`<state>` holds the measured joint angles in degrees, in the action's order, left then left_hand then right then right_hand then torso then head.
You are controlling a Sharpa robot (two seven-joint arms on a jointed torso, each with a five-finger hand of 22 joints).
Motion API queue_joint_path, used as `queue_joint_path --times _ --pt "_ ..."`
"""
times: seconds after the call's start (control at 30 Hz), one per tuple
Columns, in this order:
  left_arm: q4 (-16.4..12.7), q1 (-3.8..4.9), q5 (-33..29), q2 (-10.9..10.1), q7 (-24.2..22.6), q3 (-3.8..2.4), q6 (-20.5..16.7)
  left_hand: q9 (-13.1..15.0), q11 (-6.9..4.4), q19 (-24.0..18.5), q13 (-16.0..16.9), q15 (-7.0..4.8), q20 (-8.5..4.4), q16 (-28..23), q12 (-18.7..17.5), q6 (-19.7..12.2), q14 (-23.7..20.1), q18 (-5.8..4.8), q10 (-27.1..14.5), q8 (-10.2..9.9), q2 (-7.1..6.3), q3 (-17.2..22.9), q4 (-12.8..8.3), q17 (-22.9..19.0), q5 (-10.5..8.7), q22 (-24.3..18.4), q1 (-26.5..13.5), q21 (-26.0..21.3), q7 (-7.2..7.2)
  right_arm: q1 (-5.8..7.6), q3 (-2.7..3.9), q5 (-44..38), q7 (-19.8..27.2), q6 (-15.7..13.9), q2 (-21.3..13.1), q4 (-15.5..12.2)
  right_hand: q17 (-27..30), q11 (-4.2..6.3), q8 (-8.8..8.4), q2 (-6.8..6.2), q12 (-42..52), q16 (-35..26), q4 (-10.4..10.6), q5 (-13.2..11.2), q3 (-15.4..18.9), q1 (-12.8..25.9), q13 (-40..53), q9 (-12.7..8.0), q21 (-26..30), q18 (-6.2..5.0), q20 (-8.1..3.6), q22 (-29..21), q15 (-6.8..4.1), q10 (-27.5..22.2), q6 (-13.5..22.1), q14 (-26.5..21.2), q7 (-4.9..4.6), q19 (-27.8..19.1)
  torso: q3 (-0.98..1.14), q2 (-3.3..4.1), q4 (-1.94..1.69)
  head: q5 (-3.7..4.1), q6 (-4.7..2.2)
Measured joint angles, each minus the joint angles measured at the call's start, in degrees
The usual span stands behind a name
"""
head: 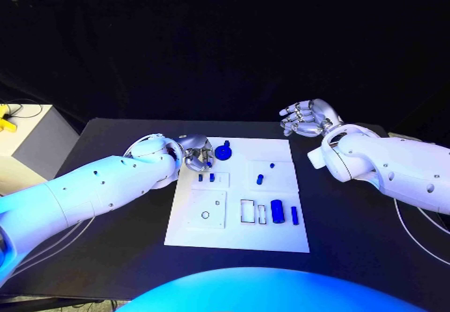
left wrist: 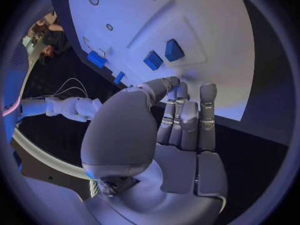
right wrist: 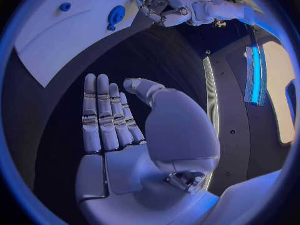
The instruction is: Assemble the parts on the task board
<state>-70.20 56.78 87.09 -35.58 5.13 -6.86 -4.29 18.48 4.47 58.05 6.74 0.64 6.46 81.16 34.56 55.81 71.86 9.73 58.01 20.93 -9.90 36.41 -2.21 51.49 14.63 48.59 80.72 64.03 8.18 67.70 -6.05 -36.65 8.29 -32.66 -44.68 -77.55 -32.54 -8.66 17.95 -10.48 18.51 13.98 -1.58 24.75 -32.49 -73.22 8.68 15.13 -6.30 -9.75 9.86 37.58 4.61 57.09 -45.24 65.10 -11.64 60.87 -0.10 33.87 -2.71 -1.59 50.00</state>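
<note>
— Two robot hands, but which one is working?
— My guess is the left robot hand. It hovers at the far left corner of the task board, fingers partly closed, most likely holding something small. The right robot hand sits off the board's far right corner over the dark surface, partly open and empty.
— And the parts?
— A round blue part lies just beside the left robot hand; a blue cylinder rests near the board's middle.
— Next?
— Probably opening its fingers where it is.
</note>
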Motion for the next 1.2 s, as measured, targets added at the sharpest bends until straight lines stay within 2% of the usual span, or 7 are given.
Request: queue_joint_path --times 0.6,0.77,0.93,1.2 --pt "0.45 0.24 0.12 0.50 0.57 0.21 1.13 0.50 -0.34 -0.13 0.91 0.00 -0.13 0.22 0.57 0.41 0.00 0.00 0.41 0.01 0.16 -1.42 -0.29 0.02 0.00 -0.61 -0.31 -0.63 -0.01 0.00 0.00 0.01 0.00 0.03 -0.03 -0.03 0.00 0.00 0.00 0.00 0.00 0.00 0.00 0.00 0.00 0.00 0.01 0.00 0.00 0.00 0.00 0.00 0.00 0.00 0.00 0.00 0.00 0.00 -0.02 0.01 0.00 0.08 0.00" --pt "0.45 0.26 0.13 0.54 0.58 0.28 1.24 0.91 -0.62 -0.23 3.90 0.00 -0.22 0.83 4.79 0.40 0.00 0.00 -2.21 -0.89 0.39 -2.75 -0.55 0.23 0.01 -0.86 -0.54 -0.93 -0.01 0.00 0.00 0.01 -0.01 0.04 -0.02 -0.03 0.00 0.00 0.00 0.00 0.00 0.00 0.00 0.00 0.00 0.00 0.01 0.00 0.00 0.00 0.00 0.00 0.00 0.00 0.00 0.00 0.00 0.00 -0.02 0.01 0.00 0.08 0.00" --pt "0.35 0.26 0.13 0.52 0.51 0.33 1.25 1.22 -0.43 -0.22 5.02 0.00 -0.22 0.83 6.28 0.35 0.00 0.00 -3.77 -1.32 0.39 -2.75 -0.56 0.25 0.01 -1.03 -0.54 -1.12 -0.04 0.00 0.00 0.01 -0.01 0.05 -0.01 -0.03 0.00 0.00 0.00 0.00 0.00 0.00 0.00 0.00 0.00 0.00 0.01 0.00 0.00 0.00 0.00 0.00 0.00 0.00 0.00 0.00 0.00 0.00 -0.04 0.01 0.00 0.03 0.00" --pt "0.18 0.05 0.13 0.25 0.49 0.56 1.22 0.57 -0.27 -0.22 7.49 0.00 -0.22 1.29 10.72 -3.46 0.00 0.00 -7.58 -3.95 0.41 -2.74 -0.55 0.08 0.03 -1.19 -0.53 -1.29 0.28 0.00 0.00 0.01 -0.01 0.05 -0.06 -0.02 0.18 0.00 0.23 0.00 0.00 -0.32 0.00 0.22 0.00 0.00 -0.56 -0.14 0.00 0.00 0.00 -0.41 0.00 0.00 0.00 0.00 0.00 0.00 -0.05 0.01 0.00 -0.01 0.00"
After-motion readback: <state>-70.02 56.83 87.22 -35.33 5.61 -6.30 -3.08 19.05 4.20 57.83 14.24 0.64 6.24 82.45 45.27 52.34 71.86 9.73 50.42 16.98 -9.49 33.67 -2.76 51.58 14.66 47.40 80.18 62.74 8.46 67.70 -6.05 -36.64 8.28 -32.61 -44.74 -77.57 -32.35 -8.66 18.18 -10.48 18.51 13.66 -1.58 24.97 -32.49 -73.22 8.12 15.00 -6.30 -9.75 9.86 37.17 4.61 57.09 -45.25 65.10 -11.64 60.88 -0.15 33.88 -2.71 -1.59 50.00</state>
